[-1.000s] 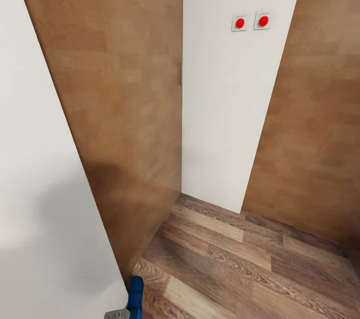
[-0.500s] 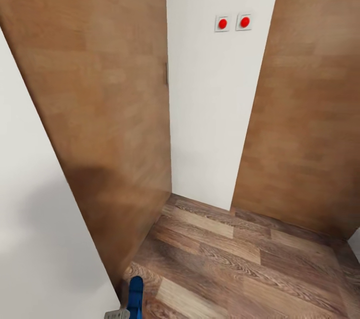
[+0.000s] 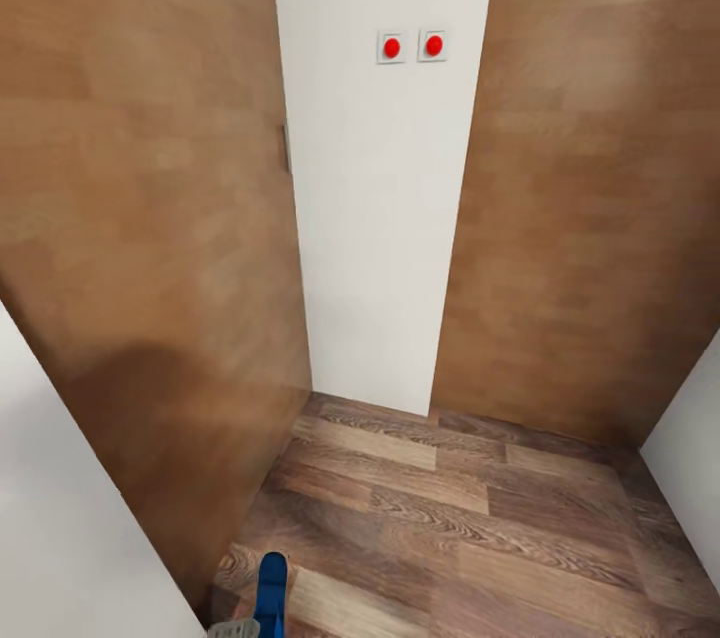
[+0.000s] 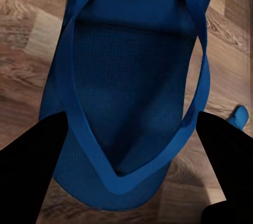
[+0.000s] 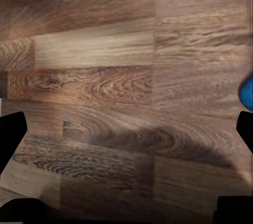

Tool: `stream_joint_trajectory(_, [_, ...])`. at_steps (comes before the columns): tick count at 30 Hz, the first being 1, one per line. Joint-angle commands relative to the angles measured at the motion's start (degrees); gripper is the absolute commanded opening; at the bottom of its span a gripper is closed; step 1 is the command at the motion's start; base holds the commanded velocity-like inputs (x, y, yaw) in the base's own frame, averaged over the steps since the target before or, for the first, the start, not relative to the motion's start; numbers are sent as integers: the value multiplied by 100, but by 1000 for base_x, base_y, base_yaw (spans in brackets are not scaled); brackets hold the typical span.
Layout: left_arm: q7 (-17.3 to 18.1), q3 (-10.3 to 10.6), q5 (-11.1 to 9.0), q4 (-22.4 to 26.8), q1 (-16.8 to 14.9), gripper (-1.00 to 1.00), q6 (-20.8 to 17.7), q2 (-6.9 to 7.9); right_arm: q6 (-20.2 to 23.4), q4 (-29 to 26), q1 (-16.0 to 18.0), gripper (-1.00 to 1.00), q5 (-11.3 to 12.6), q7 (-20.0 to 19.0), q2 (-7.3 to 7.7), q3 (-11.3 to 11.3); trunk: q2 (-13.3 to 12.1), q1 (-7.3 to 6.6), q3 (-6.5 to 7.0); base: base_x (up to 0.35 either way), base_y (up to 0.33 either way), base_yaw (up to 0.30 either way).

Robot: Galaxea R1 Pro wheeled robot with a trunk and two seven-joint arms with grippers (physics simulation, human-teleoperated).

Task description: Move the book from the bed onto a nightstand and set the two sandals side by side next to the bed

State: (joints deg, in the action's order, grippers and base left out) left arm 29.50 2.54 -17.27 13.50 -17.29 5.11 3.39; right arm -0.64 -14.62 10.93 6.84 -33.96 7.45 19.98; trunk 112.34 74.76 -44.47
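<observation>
A bright blue sandal (image 4: 132, 92) is hanging sole-up-close in the left wrist view, its strap looping down to a point near the toe end, and the left gripper (image 4: 126, 166) is holding it, its dark fingers (image 4: 31, 166) sitting at either edge of the sole. In the head view the same sandal is poking up at the bottom edge (image 3: 270, 593), with a bit of grey gripper metal just beside it. A second blue sandal (image 4: 240, 116) is lying on the floor beyond it, small and partly hidden behind a finger; a blue sliver (image 5: 247, 92) at the edge of the right wrist view may be one of the pair, though I cannot tell which.

The right gripper (image 5: 126, 171) is standing open over bare wood-plank floor (image 5: 105, 76), holding nothing.

Ahead, a white wall strip (image 3: 380, 218) is carrying two red-buttoned switches (image 3: 412, 46), flanked by a wooden door (image 3: 150, 218) and a wooden panel (image 3: 590, 178).
</observation>
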Motion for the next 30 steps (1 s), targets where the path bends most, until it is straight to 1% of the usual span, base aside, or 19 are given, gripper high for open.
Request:
stream_joint_trajectory(1, [12,27,-31,-5,-3,-100,25,4,-6,11,5,100,45,-23,2,-3,2,0,-5,116,0,-249])
stream_joint_trajectory(5, [12,27,-31,-5,-3,-100,27,4,-6,11,5,100,45,-23,2,-3,2,0,-5,147,4,-249])
stream_joint_trajectory(9, [12,27,-31,-5,-3,-100,25,4,-6,11,5,100,45,-23,2,-3,2,0,-5,261,60,-239])
stream_joint_trajectory(15, [12,27,-31,-5,-3,-100,25,4,-6,11,5,100,45,-23,2,-3,2,0,-5,230,55,-75])
stream_joint_trajectory(21, [12,27,-31,-5,-3,-100,25,4,-6,11,5,100,45,-23,2,-3,2,0,-5,31,6,-65])
stream_joint_trajectory(30, [12,27,-31,-5,-3,-100,25,4,-6,11,5,100,45,-23,-4,-3,2,0,-5,2,0,-231])
